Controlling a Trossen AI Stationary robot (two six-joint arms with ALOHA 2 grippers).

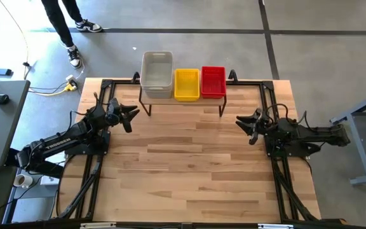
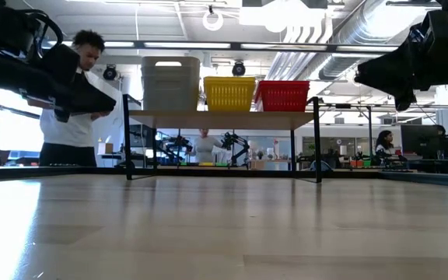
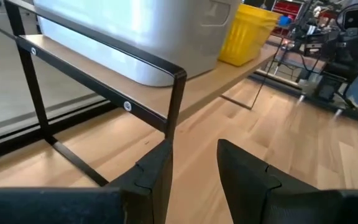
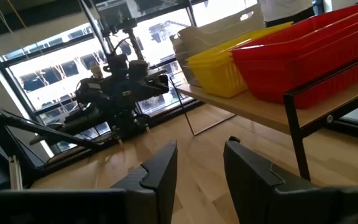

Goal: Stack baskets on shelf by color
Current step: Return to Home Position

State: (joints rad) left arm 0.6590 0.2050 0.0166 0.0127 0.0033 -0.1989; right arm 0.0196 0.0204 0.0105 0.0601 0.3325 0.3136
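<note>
My high camera hangs above, looking down at a slant on the whole table (image 1: 189, 165). My low one sits at the 6 o'clock edge, at board height, facing level toward 12. My left wrist camera peers past my left gripper (image 3: 194, 149) toward about 2 o'clock, close by the shelf (image 3: 216, 84). The right wrist one looks past my right gripper (image 4: 201, 146) toward about 10, from farther back. All four share that shelf.

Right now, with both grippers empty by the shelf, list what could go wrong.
1. The left gripper and the right gripper are open, each close to a leg of the shelf; a wide swing might jolt it.
2. The grey stack stands tallest, so a jolt would likely tip it first.
3. A person is beyond the table's far left corner.
</note>
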